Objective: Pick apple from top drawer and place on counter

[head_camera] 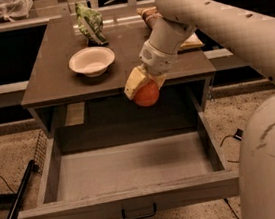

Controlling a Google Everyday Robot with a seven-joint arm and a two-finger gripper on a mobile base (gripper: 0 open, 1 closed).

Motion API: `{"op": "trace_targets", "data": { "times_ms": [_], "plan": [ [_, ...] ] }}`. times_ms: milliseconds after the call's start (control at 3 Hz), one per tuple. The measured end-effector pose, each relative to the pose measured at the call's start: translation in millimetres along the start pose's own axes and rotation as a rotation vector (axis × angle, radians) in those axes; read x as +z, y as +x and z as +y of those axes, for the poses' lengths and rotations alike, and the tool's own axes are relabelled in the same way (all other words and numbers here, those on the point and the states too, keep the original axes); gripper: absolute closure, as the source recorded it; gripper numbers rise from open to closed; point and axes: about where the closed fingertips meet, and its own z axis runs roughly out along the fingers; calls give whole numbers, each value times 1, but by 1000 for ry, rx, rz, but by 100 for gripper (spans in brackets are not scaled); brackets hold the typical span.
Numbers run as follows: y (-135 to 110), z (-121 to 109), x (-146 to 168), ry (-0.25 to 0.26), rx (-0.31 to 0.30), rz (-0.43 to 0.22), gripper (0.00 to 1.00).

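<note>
Apple [146,94]: red-orange, up in the air, clamped in the pincer [142,84], not resting on anything. It hangs right at the front edge of the counter [53,80], approx level w/ that edge, and above the back part of the top drawer [129,201].

Pincer: pale yellowish fingers [133,82] closed over the top and sides of the apple, w/ the lower half of the fruit showing below them. The arm [199,7] comes down from upper right, crossing over the counter's right side.

Drawer: pulled far out, grey floor bare. Small dark handle [139,213] at the centre of its front.

On the counter: white bowl [92,61] left of centre, upright, well apart from the apple. Green packet [90,26] behind the bowl, near the back edge. Brown item [147,15] at the back, partly hidden by the arm, can't tell what. Pale flat thing [192,42] at the right edge, under the arm.

Robot's big white body [272,159] fills lower right. Speckled floor [11,148] around the cabinet; black pole [15,207] lies on it at left, thin cable [228,141] at right.
</note>
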Motion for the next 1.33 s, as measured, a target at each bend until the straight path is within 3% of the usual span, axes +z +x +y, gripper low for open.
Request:
{"op": "trace_targets", "data": {
  "times_ms": [333, 667, 1000, 1333],
  "plan": [
    [0, 0, 0, 0, 0, 0, 100],
    [2, 0, -2, 12, -4, -6, 100],
    [19, -1, -23, 150, -50, -71, 100],
    [39, -10, -38, 360, -34, -77, 100]
  ]
}}
